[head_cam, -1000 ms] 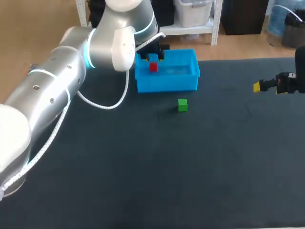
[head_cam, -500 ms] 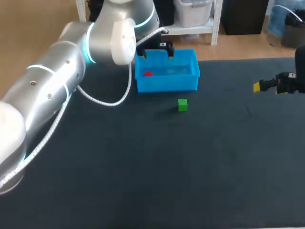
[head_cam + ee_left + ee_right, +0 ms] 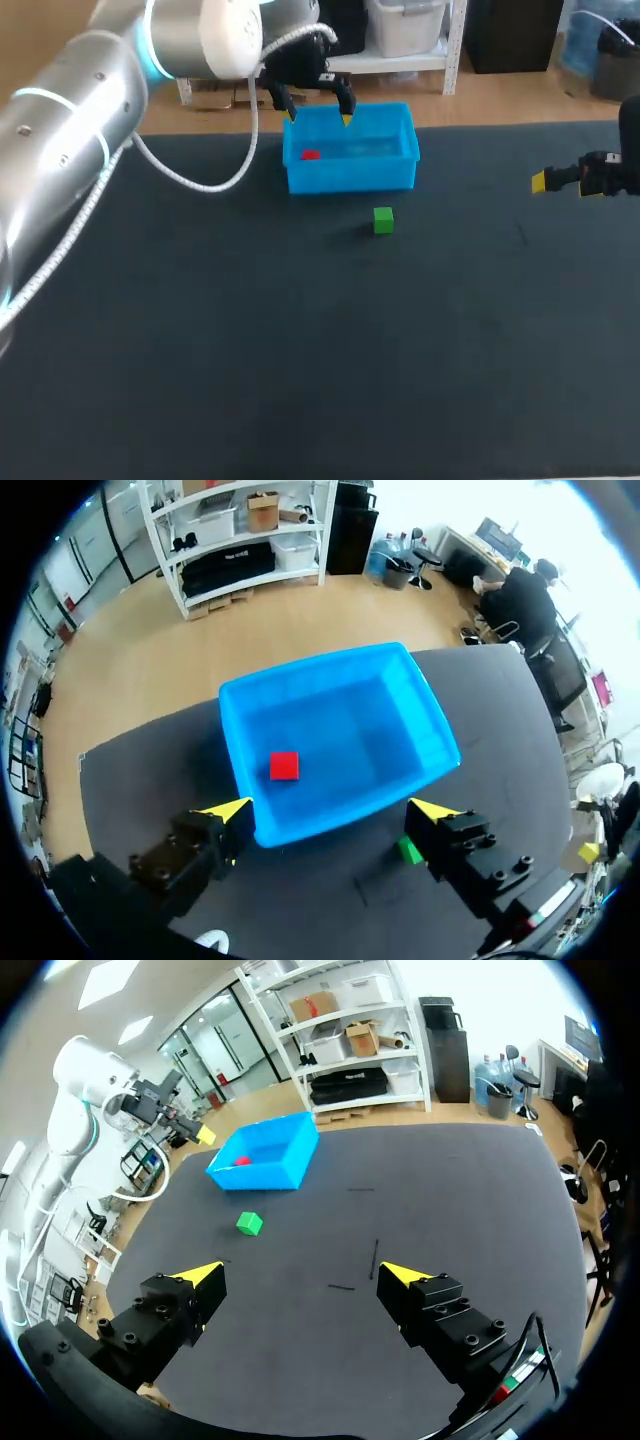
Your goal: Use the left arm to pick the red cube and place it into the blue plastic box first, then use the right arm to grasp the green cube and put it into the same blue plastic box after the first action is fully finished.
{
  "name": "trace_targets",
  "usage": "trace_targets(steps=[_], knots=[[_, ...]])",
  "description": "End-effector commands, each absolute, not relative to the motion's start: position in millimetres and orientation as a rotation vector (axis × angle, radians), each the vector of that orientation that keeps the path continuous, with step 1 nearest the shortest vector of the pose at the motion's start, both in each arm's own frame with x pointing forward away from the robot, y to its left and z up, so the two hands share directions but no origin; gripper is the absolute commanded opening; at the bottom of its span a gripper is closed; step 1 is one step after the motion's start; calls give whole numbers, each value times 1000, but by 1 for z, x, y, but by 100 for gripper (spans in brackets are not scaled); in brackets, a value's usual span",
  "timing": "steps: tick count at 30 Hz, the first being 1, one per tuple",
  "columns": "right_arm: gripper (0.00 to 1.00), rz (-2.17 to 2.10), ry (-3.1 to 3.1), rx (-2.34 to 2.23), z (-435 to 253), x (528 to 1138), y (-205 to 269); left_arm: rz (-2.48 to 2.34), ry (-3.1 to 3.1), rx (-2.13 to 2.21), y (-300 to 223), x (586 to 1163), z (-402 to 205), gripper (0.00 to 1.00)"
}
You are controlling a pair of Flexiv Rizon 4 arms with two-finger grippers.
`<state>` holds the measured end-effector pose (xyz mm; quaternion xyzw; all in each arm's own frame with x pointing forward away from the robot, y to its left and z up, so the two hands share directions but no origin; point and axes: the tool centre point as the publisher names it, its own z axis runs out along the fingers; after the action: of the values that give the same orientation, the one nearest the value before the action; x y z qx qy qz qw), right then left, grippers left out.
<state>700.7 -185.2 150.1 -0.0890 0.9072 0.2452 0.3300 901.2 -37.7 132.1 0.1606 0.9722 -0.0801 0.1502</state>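
Two cubes, one already dealt with: at the left, the left end effector (image 3: pixel 316 110) hangs with fingers spread and nothing between them above the blue plastic box (image 3: pixel 350 180); the red cube (image 3: pixel 310 154) lies on the box floor, toward its left end, so the first placing looks done; the left arm should be drawn well off the box before anything else starts; next, the green cube (image 3: pixel 383 220) sits on the desk (image 3: pixel 300 350) near the box's front wall; far to the right, the right end effector (image 3: pixel 302 1273) waits wide open and empty, well apart from it; I would bring it down square to the cube's faces, fingers clear of the wall, lift above the rim, and release over the box's bare right half.
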Motion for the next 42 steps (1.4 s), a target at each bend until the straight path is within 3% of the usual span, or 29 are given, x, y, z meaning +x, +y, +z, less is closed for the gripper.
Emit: trace_targets(steps=[1, 26, 42], knots=[[100, 640, 2373, -233, 150, 700, -185, -282, 2728, 461, -19, 858, 143, 100], [100, 640, 2373, -233, 150, 700, -185, -443, 2538, 508, 37, 709, 120, 100], [100, 640, 2373, -233, 150, 700, -185, -466, 2385, 440, 61, 685, 128, 100]])
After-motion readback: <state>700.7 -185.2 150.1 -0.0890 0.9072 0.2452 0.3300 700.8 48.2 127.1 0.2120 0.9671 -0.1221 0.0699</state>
